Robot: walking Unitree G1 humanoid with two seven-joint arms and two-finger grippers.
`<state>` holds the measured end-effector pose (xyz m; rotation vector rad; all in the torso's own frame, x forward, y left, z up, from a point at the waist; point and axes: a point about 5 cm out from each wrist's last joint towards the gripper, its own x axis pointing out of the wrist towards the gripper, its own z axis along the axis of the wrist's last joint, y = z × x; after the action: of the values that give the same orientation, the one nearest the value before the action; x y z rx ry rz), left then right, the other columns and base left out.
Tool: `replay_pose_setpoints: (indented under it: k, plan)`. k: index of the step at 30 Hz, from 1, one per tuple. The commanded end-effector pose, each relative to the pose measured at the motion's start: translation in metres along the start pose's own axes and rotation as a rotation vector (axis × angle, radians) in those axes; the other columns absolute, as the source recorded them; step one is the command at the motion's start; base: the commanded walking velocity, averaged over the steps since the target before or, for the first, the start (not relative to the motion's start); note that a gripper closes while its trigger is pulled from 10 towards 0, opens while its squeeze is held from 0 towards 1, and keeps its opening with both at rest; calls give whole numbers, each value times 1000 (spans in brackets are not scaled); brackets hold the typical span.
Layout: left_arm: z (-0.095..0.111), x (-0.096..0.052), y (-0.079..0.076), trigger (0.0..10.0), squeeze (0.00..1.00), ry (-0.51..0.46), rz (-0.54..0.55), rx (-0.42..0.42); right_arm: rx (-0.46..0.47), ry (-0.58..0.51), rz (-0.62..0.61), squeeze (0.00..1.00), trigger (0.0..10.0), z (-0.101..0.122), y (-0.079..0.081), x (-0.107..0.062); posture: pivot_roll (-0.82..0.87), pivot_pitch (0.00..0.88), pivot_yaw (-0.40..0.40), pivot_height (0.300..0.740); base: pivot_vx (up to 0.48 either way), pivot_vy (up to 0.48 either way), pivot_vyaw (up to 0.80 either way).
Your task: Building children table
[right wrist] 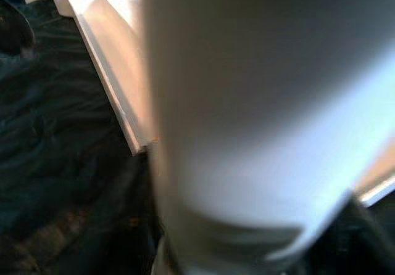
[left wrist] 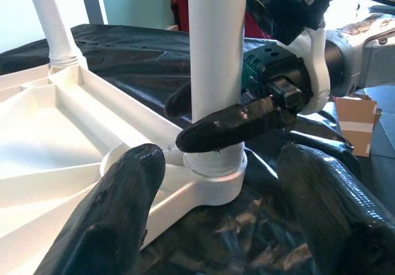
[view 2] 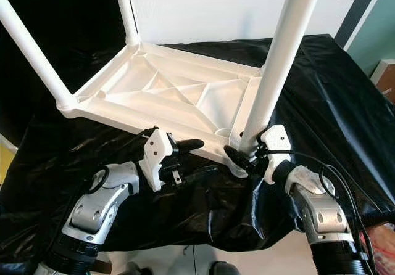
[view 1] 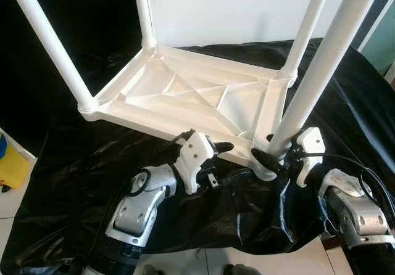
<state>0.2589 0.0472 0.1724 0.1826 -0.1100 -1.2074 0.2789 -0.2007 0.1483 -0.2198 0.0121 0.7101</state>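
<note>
A white plastic table (view 1: pixel 185 96) lies upside down on a black sheet, its legs pointing up. My right gripper (view 1: pixel 271 155) is shut on the near right leg (view 1: pixel 321 71), just above the corner socket. The left wrist view has that leg (left wrist: pixel 216 53) with the right gripper's fingers (left wrist: pixel 241 124) clamped on either side of it. The right wrist view has the same leg (right wrist: pixel 247 121) very close and blurred. My left gripper (view 1: pixel 217 163) is open, low at the table's front edge just left of that leg, touching nothing.
The black plastic sheet (view 1: pixel 74 164) covers the worktop under the table. A yellow object (view 1: pixel 9 164) sits at the far left. A white wall stands behind. A cardboard box (left wrist: pixel 358 118) lies to the right. Cables trail from both wrists.
</note>
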Motion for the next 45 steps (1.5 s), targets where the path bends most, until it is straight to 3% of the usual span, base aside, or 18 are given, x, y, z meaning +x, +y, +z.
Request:
replay_pose_setpoints:
  k: [1,5,6,14,17,21,26,28,31,33,35,37,45]
  plan:
    - [1,-2,5,10000,0,3,88,1,0,37,50,0,0,-8,6,2,-114,125,32,740,0,0,0]
    - [2,-1,5,10000,0,0,85,-2,5,43,35,0,0,-10,5,1,-117,127,33,740,0,0,0]
    - [2,-1,5,10000,0,-1,85,-3,-4,40,11,0,10000,-11,4,0,-119,128,32,740,0,0,0]
    - [1,1,3,10000,0,-5,82,-13,4,7,-165,0,10000,-10,7,2,-128,134,24,740,0,0,0]
    - [1,1,2,10000,0,-9,84,-16,13,-2,-306,0,10000,-9,8,1,-128,135,19,740,0,0,0]
    - [1,0,2,10000,0,-8,86,-17,26,-15,-355,0,10000,-8,11,0,-131,137,18,740,0,0,0]
    - [2,0,2,10000,0,-16,87,-21,115,-4,-599,0,10000,-7,22,1,-131,135,16,740,0,0,0]
    - [2,0,2,10000,0,-17,88,-22,123,-6,-629,0,10000,-6,24,2,-131,134,16,740,0,0,0]
    - [2,0,2,10000,0,-16,84,-23,177,9,-775,0,10000,-8,37,7,-132,135,16,740,0,0,0]
    - [2,0,2,10000,0,-16,84,-23,177,9,-775,0,10000,-8,37,7,-132,135,16,740,0,0,0]
    - [2,0,2,10000,0,-18,82,-25,233,28,-884,0,10000,-11,46,11,-131,136,16,740,0,0,0]
    - [3,1,2,10000,0,-20,81,-26,273,29,-875,0,10000,-11,54,19,-131,136,16,740,0,0,0]
    - [3,1,2,10000,0,-19,75,-24,288,31,-898,0,10000,-6,56,20,-131,135,23,740,0,0,0]
